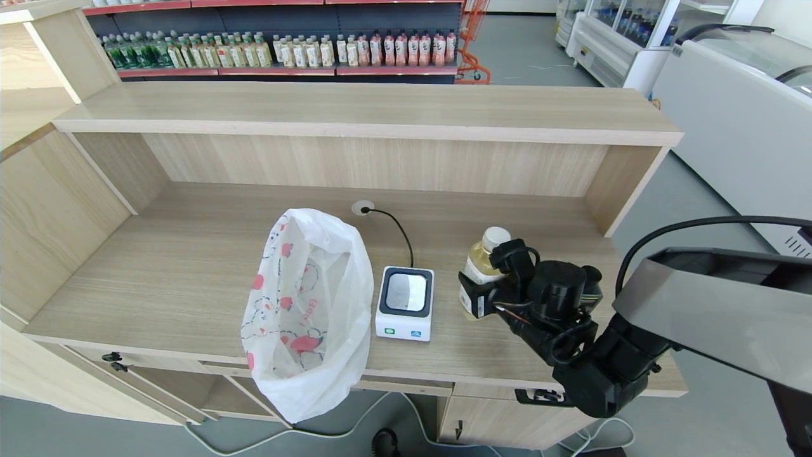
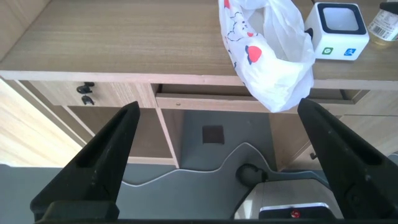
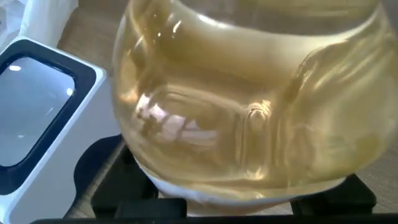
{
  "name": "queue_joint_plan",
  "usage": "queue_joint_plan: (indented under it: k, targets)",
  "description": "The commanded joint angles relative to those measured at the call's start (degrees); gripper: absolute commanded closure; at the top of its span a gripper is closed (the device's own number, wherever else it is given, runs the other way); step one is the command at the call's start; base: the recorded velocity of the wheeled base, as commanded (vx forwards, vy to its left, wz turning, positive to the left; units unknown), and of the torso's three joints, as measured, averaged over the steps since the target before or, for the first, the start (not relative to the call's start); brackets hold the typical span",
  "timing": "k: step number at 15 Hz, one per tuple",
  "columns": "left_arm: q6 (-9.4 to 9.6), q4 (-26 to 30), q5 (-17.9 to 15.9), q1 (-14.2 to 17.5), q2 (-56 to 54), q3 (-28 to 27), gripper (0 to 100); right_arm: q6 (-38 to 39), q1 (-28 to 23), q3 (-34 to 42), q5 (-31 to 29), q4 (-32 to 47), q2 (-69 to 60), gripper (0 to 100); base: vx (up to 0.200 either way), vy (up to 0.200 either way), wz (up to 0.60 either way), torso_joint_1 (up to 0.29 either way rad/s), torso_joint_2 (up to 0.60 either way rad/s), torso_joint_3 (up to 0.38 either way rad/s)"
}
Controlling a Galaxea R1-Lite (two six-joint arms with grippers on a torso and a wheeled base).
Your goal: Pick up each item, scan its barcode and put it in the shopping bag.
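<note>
Now right gripper (image 1: 490,277) pinching the bottle (image 1: 480,262) beside the scanner (image 1: 405,303), left gripper (image 2: 217,111) hanging spread wide near the shopping bag (image 1: 304,311).

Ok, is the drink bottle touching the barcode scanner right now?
Apart. The head view shows a strip of bare counter between the bottle and the scanner.
</note>
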Motion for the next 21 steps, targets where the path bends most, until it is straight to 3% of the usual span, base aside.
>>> queue_joint_plan:
  k: [1, 4, 6, 11, 13, 18, 21]
  targets:
    - [0.02, 0.0, 0.0, 0.0, 0.1, 0.0, 0, 0.5, -0.1, 0.2, -0.3, 0.1, -1.8, 100, 0.000, 0.000, 0.00, 0.000, 0.00, 0.000]
    - [0.02, 0.0, 0.0, 0.0, 0.1, 0.0, 0, 6.4, -2.2, 1.0, 0.2, 2.4, -8.6, 100, 0.000, 0.000, 0.00, 0.000, 0.00, 0.000]
    - [0.02, 0.0, 0.0, 0.0, 0.1, 0.0, 0, 13.4, -2.8, 0.1, 3.4, 10.7, -17.2, 100, 0.000, 0.000, 0.00, 0.000, 0.00, 0.000]
    - [0.02, 0.0, 0.0, 0.0, 0.1, 0.0, 0, 28.1, -5.5, -3.7, 22.0, 32.6, -40.8, 100, 0.000, 0.000, 0.00, 0.000, 0.00, 0.000]
    - [0.02, 0.0, 0.0, 0.0, 0.1, 0.0, 0, 33.5, -5.5, -5.8, 34.1, 44.4, -53.4, 100, 0.000, 0.000, 0.00, 0.000, 0.00, 0.000]
    - [0.02, -0.1, 0.0, 0.0, 0.1, 0.0, 0, 36.0, -1.4, 0.8, 49.0, 59.8, -72.5, 100, 0.000, 0.000, 0.00, 0.000, 0.00, 0.000]
    - [0.02, 0.0, 0.0, 0.0, 0.1, 0.0, 0, 35.9, 0.8, 1.6, 54.9, 62.4, -76.4, 100, 0.000, 0.000, 0.00, 0.000, 0.00, 0.000]
